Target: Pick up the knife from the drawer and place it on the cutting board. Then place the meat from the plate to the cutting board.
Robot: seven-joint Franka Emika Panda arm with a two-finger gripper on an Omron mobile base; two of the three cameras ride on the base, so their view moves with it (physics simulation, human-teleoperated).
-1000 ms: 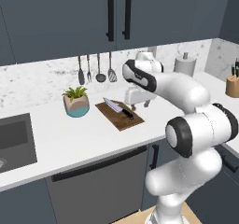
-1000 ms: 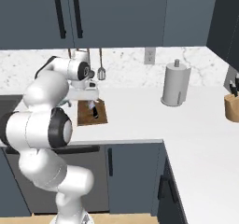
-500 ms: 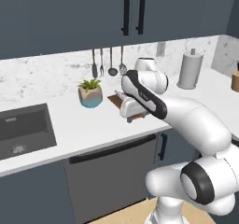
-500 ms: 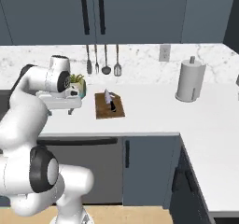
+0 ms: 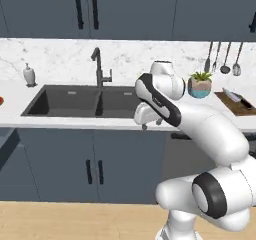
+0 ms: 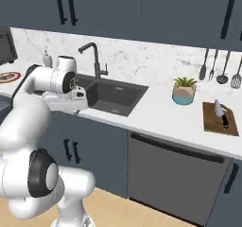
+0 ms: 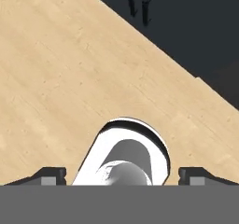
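A white marble-look table runs across the room under dark blue-grey wall cabinets, with matching base cabinets beneath and a pale wooden floor at the bottom. Far to the left of the pincer in the right base view, one round red-rimmed plate lies at the table's end; whether the meat is on it cannot be told at this size. Behind the pincer and to its left stands one small white soap bottle. Directly behind the pincer sits one dark double sink with one black tap. The pincer hangs in front of the table's front edge, below the elbow-like bend of the white arm, which folds up from the base and doubles back on itself; its two dark fingertips sit wide apart at the bottom corners of the hand view, so it is spread and pinches nothing, and it faces down at the floor and the cabinet fronts. To the right of the pincer stands one potted plant in a blue-and-tan pot. Further right, four utensils hang on the wall. Far right of the pincer lies one dark brown cutting board, and the one knife rests on top of it.
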